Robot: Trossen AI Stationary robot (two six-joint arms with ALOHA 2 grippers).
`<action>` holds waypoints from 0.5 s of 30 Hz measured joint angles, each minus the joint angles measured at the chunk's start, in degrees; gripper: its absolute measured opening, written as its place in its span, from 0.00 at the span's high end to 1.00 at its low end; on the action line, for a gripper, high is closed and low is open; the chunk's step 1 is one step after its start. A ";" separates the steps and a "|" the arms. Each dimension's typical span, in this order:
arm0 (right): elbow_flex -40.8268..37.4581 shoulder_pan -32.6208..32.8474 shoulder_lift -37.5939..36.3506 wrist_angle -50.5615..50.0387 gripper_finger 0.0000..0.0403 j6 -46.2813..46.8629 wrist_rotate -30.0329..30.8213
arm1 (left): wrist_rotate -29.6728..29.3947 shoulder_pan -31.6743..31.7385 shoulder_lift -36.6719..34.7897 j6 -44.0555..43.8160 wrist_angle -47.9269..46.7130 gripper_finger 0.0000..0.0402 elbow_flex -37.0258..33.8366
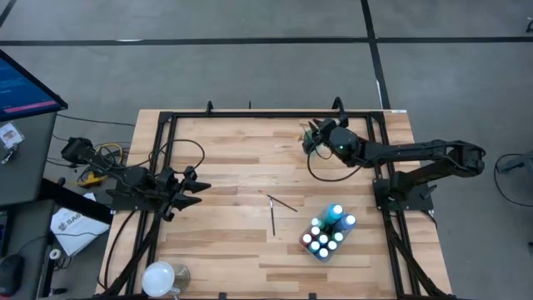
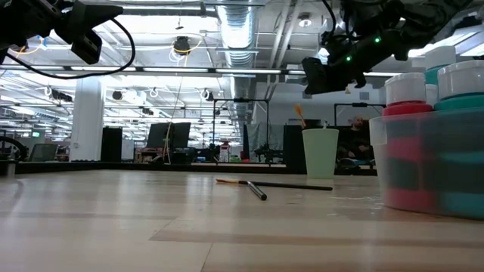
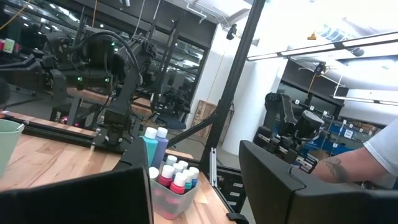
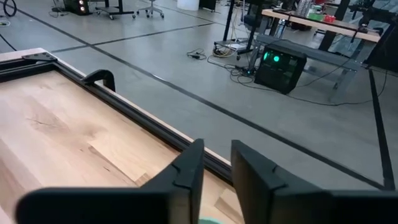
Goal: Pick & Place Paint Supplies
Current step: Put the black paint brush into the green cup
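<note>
Two thin dark paintbrushes (image 1: 281, 202) (image 1: 272, 221) lie flat mid-table, also seen in the low view (image 2: 265, 185). A pale green cup (image 2: 320, 153) stands near the far edge. One brush (image 2: 300, 115) sticks up slanting out of it. A clear tub (image 1: 326, 233) at the near right holds several teal, red, blue and purple paint bottles with white caps (image 3: 174, 180). My right gripper (image 4: 216, 168) hangs just above the cup (image 1: 310, 136), open by a narrow gap with nothing between its fingers. My left gripper (image 3: 196, 158) waits at the table's left (image 1: 196, 187), open and empty.
A black frame rail (image 1: 250, 114) runs around the tabletop, close behind the cup. A white round object (image 1: 158, 275) sits at the near left corner. A person's arm (image 3: 376, 155) shows beyond the table in the left wrist view.
</note>
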 joint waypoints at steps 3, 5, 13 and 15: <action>1.58 1.22 -1.70 -1.87 0.74 -0.62 0.02 | 0.00 0.01 0.00 -0.01 0.00 0.67 0.00; 3.80 2.96 -3.45 -3.90 0.69 -3.11 0.02 | 0.00 0.00 0.00 0.01 0.00 0.67 0.02; 24.94 13.70 -0.07 -27.81 0.54 -6.89 -1.18 | 0.00 0.01 0.02 -0.01 0.00 0.67 0.02; 30.65 15.72 4.14 -34.60 0.52 -5.35 -1.32 | 0.02 0.00 0.00 0.00 0.02 0.67 0.02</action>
